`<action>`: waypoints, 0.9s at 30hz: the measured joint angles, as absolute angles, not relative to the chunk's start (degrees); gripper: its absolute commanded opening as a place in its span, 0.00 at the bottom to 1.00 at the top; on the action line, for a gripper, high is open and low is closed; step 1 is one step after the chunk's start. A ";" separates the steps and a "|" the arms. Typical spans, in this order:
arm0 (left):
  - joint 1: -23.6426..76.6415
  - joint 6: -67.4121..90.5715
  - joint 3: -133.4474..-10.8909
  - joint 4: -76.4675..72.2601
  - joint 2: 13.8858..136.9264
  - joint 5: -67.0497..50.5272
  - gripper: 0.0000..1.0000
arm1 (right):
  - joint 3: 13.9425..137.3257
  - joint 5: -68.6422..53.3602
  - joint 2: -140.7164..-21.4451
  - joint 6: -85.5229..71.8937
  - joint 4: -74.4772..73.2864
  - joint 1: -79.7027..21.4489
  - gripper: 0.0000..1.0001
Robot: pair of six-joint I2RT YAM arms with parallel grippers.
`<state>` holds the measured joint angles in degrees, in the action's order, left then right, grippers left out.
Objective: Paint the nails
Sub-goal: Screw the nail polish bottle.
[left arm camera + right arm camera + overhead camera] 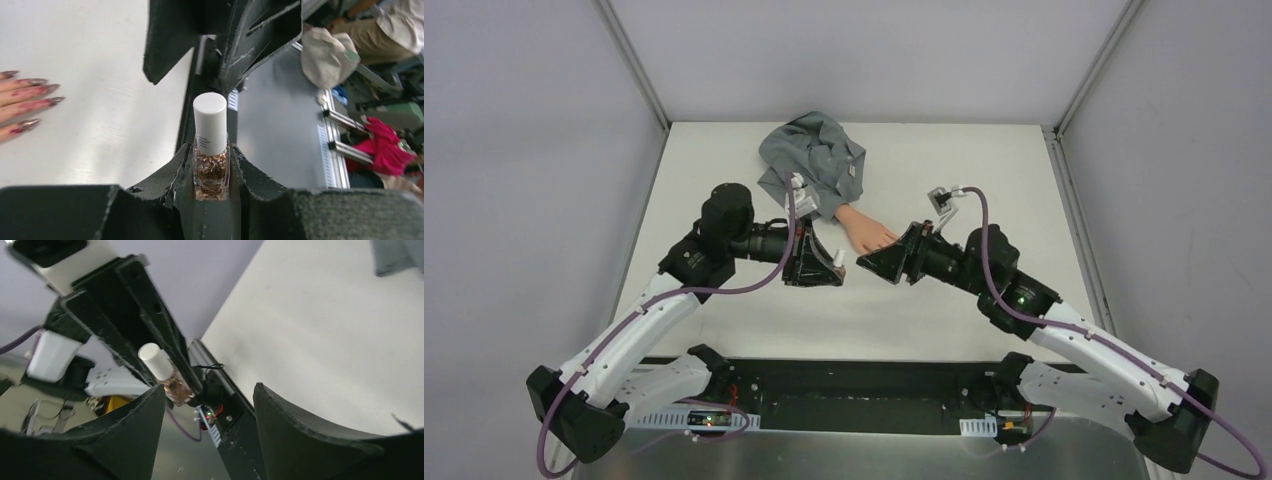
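- Pinching a small polish bottle [211, 165] by its glass body, the left gripper [832, 262] has its jaws pressed against both sides; the white cap [210, 122] is on and points out past the fingertips, with coppery glitter flakes inside the glass.
- The right gripper [207, 402] faces it from just beside, jaws spread wide with nothing between them, its wrist view looking toward the capped bottle.
- The nails [29, 123], long, pointed and dark purplish-red, tip a peach fake hand [864, 230] lying on the white table [944, 320], just behind the two grippers.
- A crumpled grey sleeve [814, 160] covers its wrist toward the far edge.
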<state>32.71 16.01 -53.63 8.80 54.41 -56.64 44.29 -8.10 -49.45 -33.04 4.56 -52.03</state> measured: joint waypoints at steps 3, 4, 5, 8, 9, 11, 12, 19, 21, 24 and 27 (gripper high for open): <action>34.39 15.79 -54.17 8.75 55.07 -60.80 0.00 | 43.20 -18.06 -48.53 -31.62 10.09 -50.57 0.69; 35.00 15.81 -54.28 8.69 55.29 -62.24 0.00 | 43.05 -20.58 -48.49 -31.33 11.62 -50.46 0.70; 35.59 15.81 -54.33 8.64 55.51 -63.48 0.00 | 42.85 -24.38 -48.53 -30.94 14.20 -50.43 0.70; 37.74 15.81 -54.68 8.54 56.29 -66.98 0.00 | 42.83 -32.03 -49.08 -30.30 19.38 -50.43 0.69; 38.65 15.81 -54.81 8.51 56.60 -68.23 0.00 | 42.83 -34.20 -49.50 -30.11 20.97 -50.43 0.68; 39.99 15.84 -54.92 8.38 56.93 -70.19 0.00 | 42.85 -37.80 -50.59 -29.87 23.38 -50.43 0.66; 40.60 15.84 -54.94 8.38 57.01 -70.98 0.00 | 42.85 -39.55 -51.40 -29.82 24.56 -50.43 0.65; 41.28 15.84 -55.05 8.21 56.99 -73.34 0.00 | 43.07 -45.78 -55.16 -29.98 28.60 -50.85 0.55; 41.28 15.84 -55.05 8.19 56.99 -73.34 0.00 | 43.07 -46.30 -55.37 -30.00 29.26 -51.27 0.53; 41.28 15.84 -55.05 8.14 56.99 -73.34 0.00 | 43.09 -46.46 -55.37 -29.89 30.26 -51.90 0.51; 41.28 15.84 -55.05 8.14 56.99 -73.34 0.00 | 43.09 -46.28 -55.35 -29.45 31.00 -52.58 0.49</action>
